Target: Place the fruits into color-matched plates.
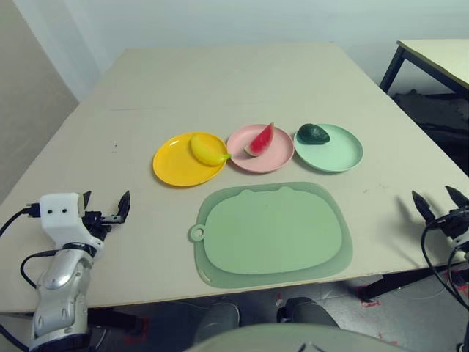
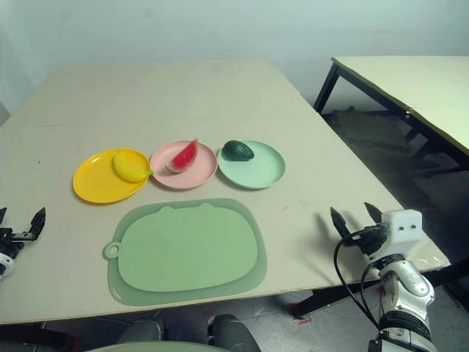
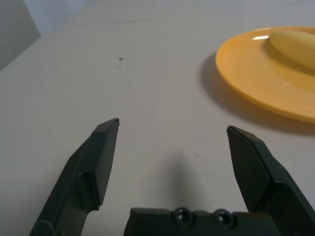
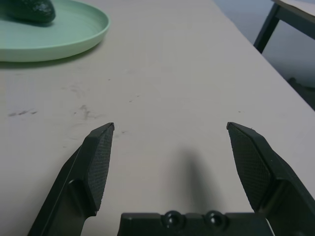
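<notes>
Spanning nearly the whole scene, one beige worktop (image 1: pixel 220 81) carries everything; a second table (image 2: pixel 410 81) stands apart at the far right. One green mat (image 1: pixel 272 235) with a ring tab on its left edge lies near the front, in the middle, with nothing on it.

Three plates sit in a row just beyond the mat, each touching or nearly touching its neighbour: a yellow plate (image 1: pixel 172 165) on the left, a pink plate (image 1: pixel 275 158) in the middle and a mint plate (image 1: pixel 338 150) on the right.

Three fruits are there, one per plate. One banana (image 1: pixel 208 151) lies on the right part of the yellow plate, its tip reaching toward the pink one. One watermelon wedge (image 1: pixel 260 140) stands on the pink plate, rind on its left. One avocado (image 1: pixel 313 134) rests on the far left part of the mint plate.

Two end effectors hang low at the near corners, well apart from the plates. The left end effector (image 1: pixel 104 206) has its two fingers spread wide and grips nothing. The right end effector (image 2: pixel 355 219) is likewise spread wide, with bare worktop between its fingers.
</notes>
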